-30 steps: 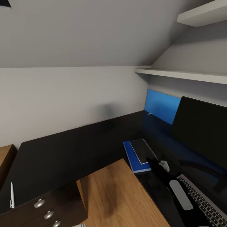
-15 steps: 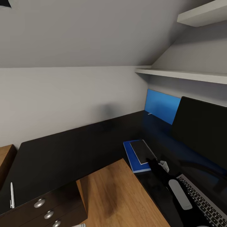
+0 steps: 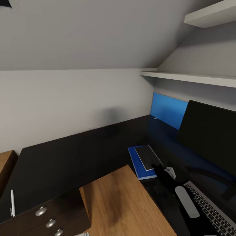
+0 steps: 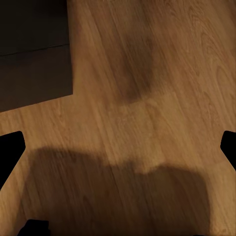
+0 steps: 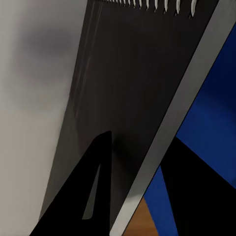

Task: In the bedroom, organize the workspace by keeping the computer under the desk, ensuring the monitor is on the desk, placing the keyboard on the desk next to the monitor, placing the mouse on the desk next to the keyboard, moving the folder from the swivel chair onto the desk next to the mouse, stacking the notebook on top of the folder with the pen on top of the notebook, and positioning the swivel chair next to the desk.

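The blue folder (image 3: 139, 167) lies on the black desk (image 3: 75, 157) near its inner corner. The dark grey notebook (image 3: 148, 156) rests on the folder. My right gripper (image 3: 160, 170) is at the notebook's near end. In the right wrist view the right gripper (image 5: 140, 142) has its fingers close together. One finger is over the notebook (image 5: 128, 73) cover and the other is on the folder (image 5: 211, 123) side, with the white page edge between them. The monitor (image 3: 209, 134) and keyboard (image 3: 213, 209) are at the right. The white pen (image 3: 12, 203) lies at the desk's far left. My left gripper (image 4: 118, 142) is open over wood floor.
A blue panel (image 3: 168, 109) stands against the back wall behind the monitor. White shelves (image 3: 193, 78) hang above the desk's right wing. The black drawer unit (image 3: 49, 218) with silver knobs sits under the left wing. Wood floor (image 3: 124, 203) fills the desk's inner angle.
My right forearm has edged slightly left toward the notebook. Nothing else has moved.
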`<state>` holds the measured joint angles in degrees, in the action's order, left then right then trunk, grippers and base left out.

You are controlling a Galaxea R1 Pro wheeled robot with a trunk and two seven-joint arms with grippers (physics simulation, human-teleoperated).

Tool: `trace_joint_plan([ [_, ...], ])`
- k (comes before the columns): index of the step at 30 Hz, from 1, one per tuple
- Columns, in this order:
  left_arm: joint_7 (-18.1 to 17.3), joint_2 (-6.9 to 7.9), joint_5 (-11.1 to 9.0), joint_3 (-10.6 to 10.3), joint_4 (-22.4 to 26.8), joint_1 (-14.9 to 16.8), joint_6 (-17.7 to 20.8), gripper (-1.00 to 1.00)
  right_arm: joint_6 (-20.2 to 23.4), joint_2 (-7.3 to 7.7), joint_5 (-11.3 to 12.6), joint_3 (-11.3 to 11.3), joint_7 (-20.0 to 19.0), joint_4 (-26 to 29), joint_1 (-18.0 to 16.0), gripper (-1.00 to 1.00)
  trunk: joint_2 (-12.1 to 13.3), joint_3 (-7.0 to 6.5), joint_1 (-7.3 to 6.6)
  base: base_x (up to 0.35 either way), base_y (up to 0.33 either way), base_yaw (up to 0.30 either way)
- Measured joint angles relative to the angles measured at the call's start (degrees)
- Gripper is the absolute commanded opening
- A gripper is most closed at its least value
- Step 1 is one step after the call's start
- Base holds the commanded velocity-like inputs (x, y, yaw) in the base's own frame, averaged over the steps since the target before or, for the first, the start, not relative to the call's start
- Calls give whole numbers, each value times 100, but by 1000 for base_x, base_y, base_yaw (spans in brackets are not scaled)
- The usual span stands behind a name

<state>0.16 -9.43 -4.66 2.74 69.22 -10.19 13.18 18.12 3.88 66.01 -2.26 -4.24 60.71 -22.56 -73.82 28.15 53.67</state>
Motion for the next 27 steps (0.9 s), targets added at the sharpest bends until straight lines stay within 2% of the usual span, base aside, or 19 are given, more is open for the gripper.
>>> trace_joint_plan([
  [6, 0, 0, -1, 1, 1, 0, -26, 100, -1, 0, 0, 1, -1, -1, 0, -100, 0, 0, -1, 73, 98, 0],
  [8, -2, -2, 2, -3, 1, 0, -122, 100, -1, 0, -1, 1, -1, -1, 0, -100, 0, 0, -2, 112, 93, 0],
  [9, 0, 0, 0, -6, 0, 0, -303, 100, 0, 0, 0, 0, 0, 0, 0, -100, 0, 0, -1, 59, 43, 0],
  [13, 0, 1, -2, -1, -6, 0, -437, 100, 0, 0, 0, 0, 0, 0, 0, -100, 0, 0, 0, 26, 19, 0],
  [27, 0, -1, -3, 1, -9, 0, -484, 100, -5, 0, -4, -3, -1, 0, 0, -100, 0, 0, 0, 3, 2, 0],
])
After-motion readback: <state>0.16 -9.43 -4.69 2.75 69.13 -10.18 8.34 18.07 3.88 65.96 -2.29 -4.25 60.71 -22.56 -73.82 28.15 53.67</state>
